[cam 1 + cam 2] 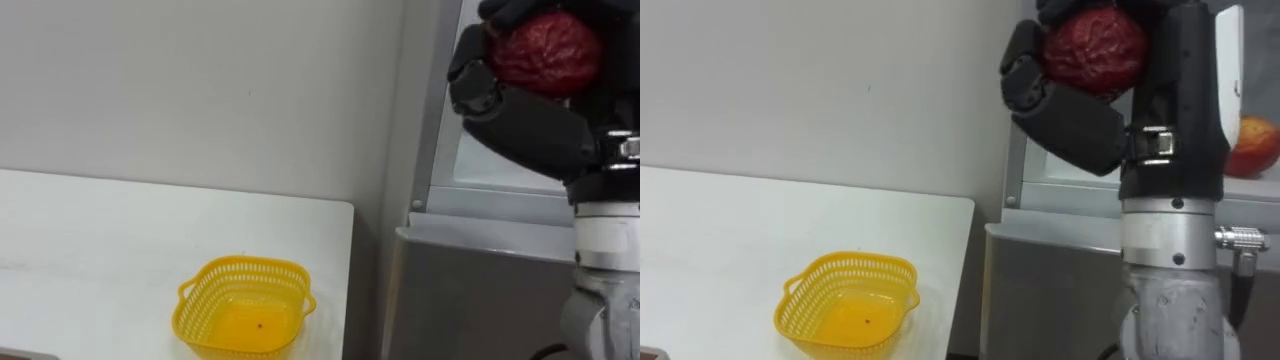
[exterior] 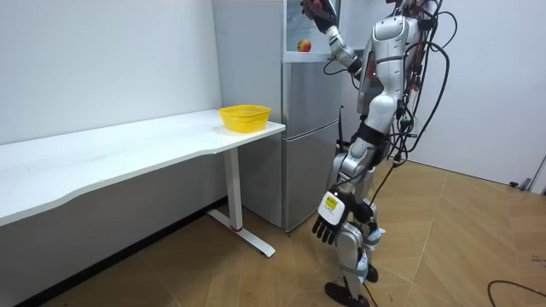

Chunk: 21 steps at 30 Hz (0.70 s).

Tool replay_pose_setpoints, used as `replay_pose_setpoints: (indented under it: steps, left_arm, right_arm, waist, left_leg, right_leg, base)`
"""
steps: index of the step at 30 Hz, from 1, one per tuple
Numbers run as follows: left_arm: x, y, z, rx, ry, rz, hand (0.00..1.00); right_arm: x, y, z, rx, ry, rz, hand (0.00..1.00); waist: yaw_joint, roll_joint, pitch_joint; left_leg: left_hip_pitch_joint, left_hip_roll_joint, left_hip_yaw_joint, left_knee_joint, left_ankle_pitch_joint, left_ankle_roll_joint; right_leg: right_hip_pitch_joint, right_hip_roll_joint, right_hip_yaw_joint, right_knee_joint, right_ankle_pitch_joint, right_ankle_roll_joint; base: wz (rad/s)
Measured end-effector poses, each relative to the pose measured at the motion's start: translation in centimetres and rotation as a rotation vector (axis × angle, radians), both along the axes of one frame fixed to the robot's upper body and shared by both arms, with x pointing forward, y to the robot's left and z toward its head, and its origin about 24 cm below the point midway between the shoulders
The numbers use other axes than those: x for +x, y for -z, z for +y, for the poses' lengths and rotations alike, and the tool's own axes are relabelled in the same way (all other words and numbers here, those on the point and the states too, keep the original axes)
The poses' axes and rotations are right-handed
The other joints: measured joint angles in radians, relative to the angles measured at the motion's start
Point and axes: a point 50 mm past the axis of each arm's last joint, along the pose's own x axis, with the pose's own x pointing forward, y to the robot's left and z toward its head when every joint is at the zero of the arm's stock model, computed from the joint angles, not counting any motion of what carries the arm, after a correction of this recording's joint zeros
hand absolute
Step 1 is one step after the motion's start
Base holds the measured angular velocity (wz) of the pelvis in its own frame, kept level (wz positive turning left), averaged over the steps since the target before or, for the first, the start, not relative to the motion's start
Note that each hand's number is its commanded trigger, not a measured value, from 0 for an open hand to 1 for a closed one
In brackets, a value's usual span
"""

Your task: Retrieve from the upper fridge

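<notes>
High at the upper fridge (image 2: 294, 21) opening the right robot hand (image 1: 1080, 120) is being held, fingers curled round a dark red fruit (image 1: 1095, 48). The fruit is being gripped from below and from the side, with its top left showing.

Fruit: wrinkled matte skin, roughly oval, long axis lying near level. It is being judged firm and not slippery.

Key relation: the fruit is already being carried in the right robot hand, so no reach is being called for. The yellow basket (image 1: 790, 300) is being seen lower and to the robot's left, on the white surface (image 1: 120, 240) near its corner beside the fridge, well apart from the hand. If the basket is the drop spot, a move down and leftward is being called for, and the right arm is the one holding the fruit.

Basket: plastic lattice walls, open top, only a small dark speck inside. It is probably light enough to slide if knocked.

A second fruit (image 1: 1252, 145), red-yellow and smooth, is being left on the fridge shelf behind the wrist.

The left robot hand (image 2: 328, 226) is being hung low by the leg, fingers loose, holding nothing.
</notes>
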Motion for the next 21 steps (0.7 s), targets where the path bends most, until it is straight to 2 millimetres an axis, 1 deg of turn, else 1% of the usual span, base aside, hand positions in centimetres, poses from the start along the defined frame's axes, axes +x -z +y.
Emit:
replay_pose_setpoints:
  steps: [7,10,13,14,15,16,18,21]
  left_arm:
    - [0.1,0.2,-0.4,-0.019,0.024,0.005,0.0]
    - [0.0,0.3,-0.6,-0.026,0.032,0.009,0.0]
    - [0.0,0.4,-0.8,-0.032,0.059,0.023,0.0]
    - [-0.1,0.4,-0.9,-0.035,0.07,0.031,0.0]
    - [0.0,0.5,-1.0,-0.037,0.077,0.036,0.0]
    - [-0.2,0.5,-1.0,-0.039,0.078,0.041,0.0]
    - [-0.1,0.5,-0.9,-0.048,0.088,0.039,0.0]
    - [0.1,0.5,-1.0,-0.063,0.098,0.042,0.0]
  right_arm:
    - [-0.5,-0.1,1.1,-0.029,-0.031,-0.028,1.0]
    - [-1.2,-0.3,2.2,-0.079,-0.052,-0.068,1.0]
    - [-1.9,-0.2,3.8,-0.152,-0.097,-0.092,1.0]
    - [-2.2,-0.1,4.4,-0.18,-0.126,-0.096,1.0]
    - [-2.3,0.0,4.9,-0.204,-0.147,-0.099,1.0]
    - [-2.4,0.0,5.0,-0.217,-0.154,-0.102,1.0]
    - [-2.5,0.2,5.5,-0.257,-0.171,-0.099,1.0]
    - [-2.5,0.6,6.1,-0.309,-0.218,-0.075,1.0]
  waist:
    - [0.002,0.0,-0.0008]
    - [0.004,0.001,-0.0006]
    - [0.005,-0.003,-0.003]
    - [0.005,-0.007,-0.0048]
    - [0.006,-0.013,-0.0047]
    - [0.014,-0.015,-0.0037]
    - [0.029,-0.026,0.005]
    - [0.038,-0.036,0.0068]
  left_leg:
    - [-0.003,0.0,0.001,0.0,0.0,0.0]
    - [-0.006,0.0,0.001,-0.001,0.0,0.0]
    - [-0.005,0.0,0.002,-0.003,0.0,0.0]
    - [-0.003,0.001,0.002,-0.003,0.0,0.0]
    - [-0.001,0.001,0.002,-0.003,0.0,0.0]
    - [0.0,0.001,0.002,-0.004,0.0,0.0]
    - [0.013,0.001,0.001,-0.004,0.0,0.0]
    - [0.011,0.0,-0.003,-0.004,-0.001,0.001]
  right_leg:
    - [-0.01,0.0,0.001,0.002,0.0,0.0]
    - [-0.013,0.0,0.001,0.002,0.0,0.0]
    - [-0.015,0.0,0.002,0.002,0.0,0.0]
    - [-0.014,0.0,0.001,0.002,0.0,0.0]
    - [-0.011,0.0,0.001,0.002,0.0,0.0]
    - [-0.009,0.0,0.001,0.002,0.0,0.0]
    - [0.006,0.0,-0.002,0.0,0.0,0.0]
    - [0.012,-0.001,-0.005,0.0,0.0,0.0]
  base:
    - [0.0]
    - [0.0]
    - [0.0]
    - [0.0]
    - [0.0]
    - [0.0]
    - [0.0]
    - [0.07]
